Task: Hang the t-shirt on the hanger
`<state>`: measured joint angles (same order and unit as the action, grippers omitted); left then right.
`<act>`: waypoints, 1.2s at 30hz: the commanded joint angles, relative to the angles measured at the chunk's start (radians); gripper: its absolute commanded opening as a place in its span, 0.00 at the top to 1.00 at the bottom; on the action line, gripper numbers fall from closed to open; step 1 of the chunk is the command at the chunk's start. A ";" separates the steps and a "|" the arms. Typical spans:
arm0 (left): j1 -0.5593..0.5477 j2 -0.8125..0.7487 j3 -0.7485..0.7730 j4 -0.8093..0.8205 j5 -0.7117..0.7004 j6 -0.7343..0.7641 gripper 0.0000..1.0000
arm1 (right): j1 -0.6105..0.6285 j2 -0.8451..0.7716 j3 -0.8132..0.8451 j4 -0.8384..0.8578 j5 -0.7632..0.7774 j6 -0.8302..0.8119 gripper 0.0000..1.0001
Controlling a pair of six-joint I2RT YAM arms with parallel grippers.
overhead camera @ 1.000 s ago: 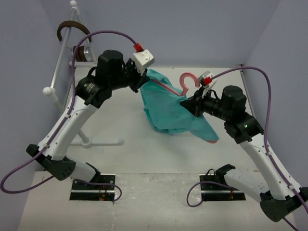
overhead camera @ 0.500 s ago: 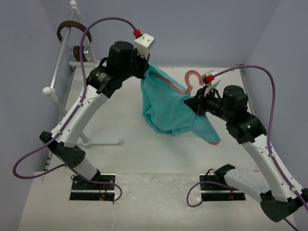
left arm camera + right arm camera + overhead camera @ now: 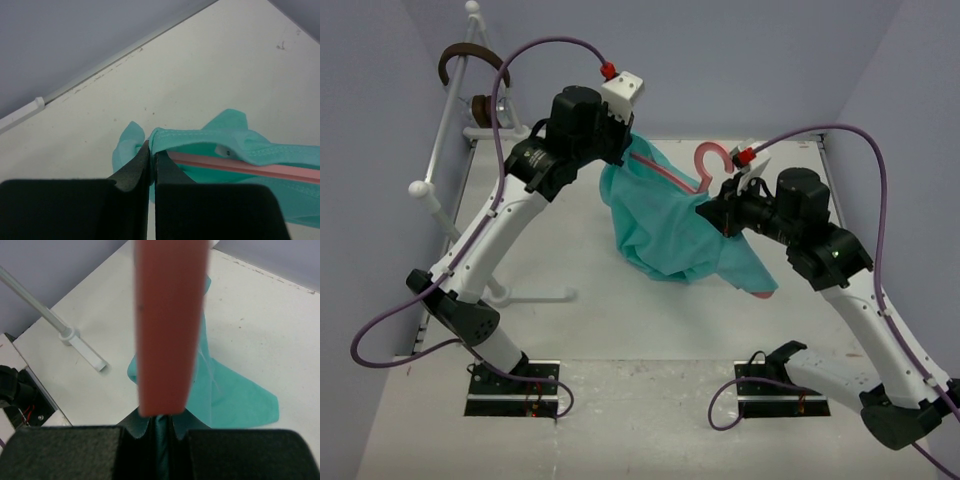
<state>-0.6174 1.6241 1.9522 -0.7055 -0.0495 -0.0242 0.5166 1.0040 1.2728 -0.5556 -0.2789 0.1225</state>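
Observation:
The teal t-shirt (image 3: 665, 225) hangs in the air between my two grippers, its lower folds near the table. The pink hanger (image 3: 708, 160) is partly inside it: the hook sticks up, one arm runs toward my left gripper, and a pink tip shows at the lower right. My left gripper (image 3: 622, 150) is shut on the shirt's hemmed edge (image 3: 200, 135), with the hanger's bar (image 3: 250, 168) just inside the cloth. My right gripper (image 3: 712, 212) is shut on teal cloth (image 3: 161, 432) right below the hanger (image 3: 170, 325), which fills that view, blurred.
A white tubular rack (image 3: 445, 130) stands at the left wall with brown headphones (image 3: 460, 58) on top. Its foot (image 3: 535, 295) lies on the table and also shows in the right wrist view (image 3: 82, 347). Walls close in at the back and on both sides.
My left arm has moved toward the back, drawing the shirt's upper edge along the hanger arm. My right gripper has stayed nearly still with the hanger and cloth.

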 commanded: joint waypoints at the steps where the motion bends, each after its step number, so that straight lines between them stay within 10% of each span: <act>1: -0.002 0.016 0.021 0.027 0.148 -0.001 1.00 | 0.050 0.042 0.065 0.091 -0.039 -0.029 1.00; 8: -0.002 -0.028 0.030 -0.036 0.276 0.049 1.00 | 0.071 0.166 0.058 0.182 0.001 -0.020 1.00; 16: 0.001 -0.108 -0.009 -0.072 -0.069 0.050 1.00 | 0.072 0.090 -0.059 0.252 0.297 0.060 1.00; 32: -0.006 -0.138 -0.219 0.208 0.289 -0.118 0.97 | 0.094 0.118 -0.082 0.459 -0.103 0.054 1.00; 36: -0.005 -0.152 -0.217 0.186 0.391 -0.054 0.81 | 0.087 0.098 -0.146 0.498 -0.133 0.008 1.00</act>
<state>-0.6167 1.5260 1.7346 -0.6140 0.2080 -0.1024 0.5941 1.1458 1.1504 -0.2320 -0.2854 0.1695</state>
